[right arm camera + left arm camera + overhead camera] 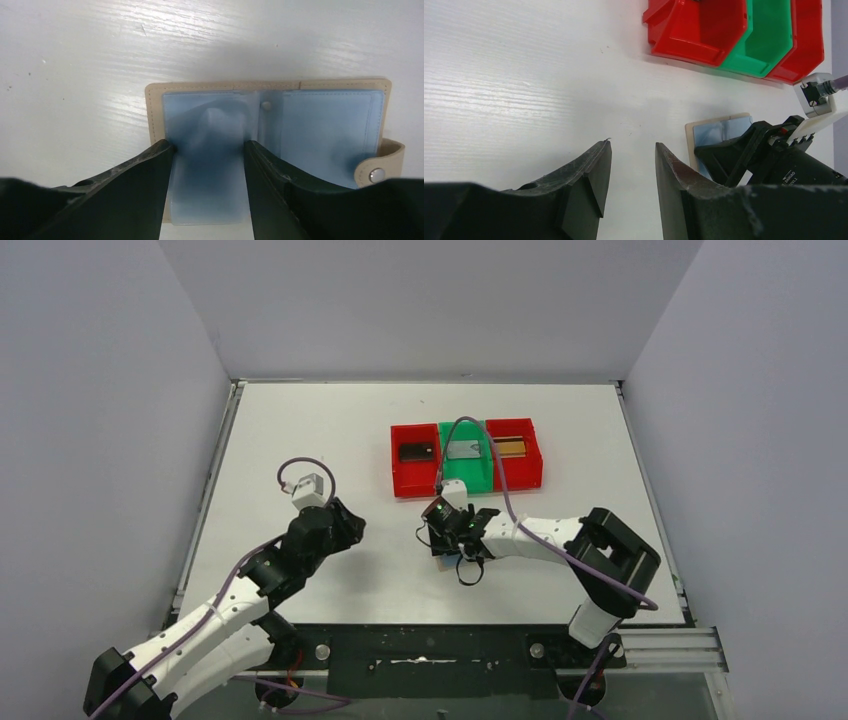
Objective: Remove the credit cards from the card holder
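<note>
The card holder (325, 125) lies opened flat on the table (300, 440), blue lining up and snap tab at one end. It sits directly beneath the right gripper (207, 147), near of the bins. Opened out, its long axis runs across the right wrist view, in line with the direction in which the jaws open. Those jaws stand apart, one on each side of a clear sleeve (210, 200), and no grip on it is evident. No card shows in the visible pockets.

The dark card (416, 452) lies in the left red bin (398, 465), the silver-grey card (464, 449) in the green bin (470, 480), and the gold-brown card (510, 447) in the right red bin (533, 460).

The left gripper (631, 145) hangs apart and empty over bare table, to the holder's left. The right arm is plainly nearer. Nothing obstructs the holder. Extraction appears complete, though the hidden pockets remain unverified.
</note>
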